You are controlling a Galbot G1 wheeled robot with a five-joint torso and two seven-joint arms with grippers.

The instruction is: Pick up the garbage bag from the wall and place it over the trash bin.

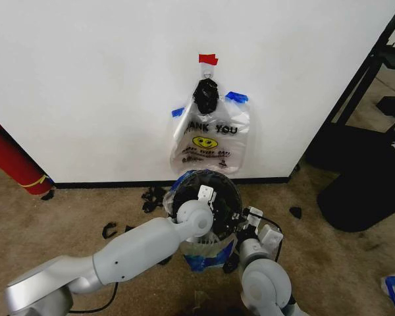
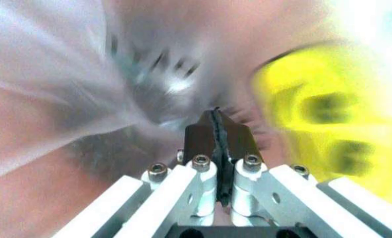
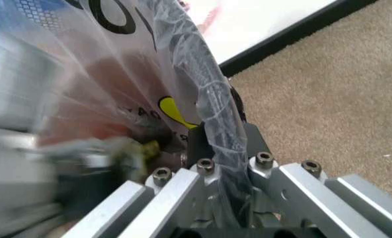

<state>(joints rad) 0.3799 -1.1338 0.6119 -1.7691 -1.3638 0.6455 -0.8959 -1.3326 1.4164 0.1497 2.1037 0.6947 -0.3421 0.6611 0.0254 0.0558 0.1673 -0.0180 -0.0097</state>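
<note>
Standing behind all, the white wall [image 1: 85, 79] carries a hanging bag [image 1: 210, 141] printed "THANK YOU" with a yellow smiley. Below it on the carpet is the trash bin [image 1: 187, 184], with the crinkly garbage bag [image 1: 207, 255] around its body. The left gripper [image 2: 215, 130] is over the bin's black inside, jaws together. The right gripper [image 3: 222, 146], at the bin's side, is clamped on the bag's film
</note>
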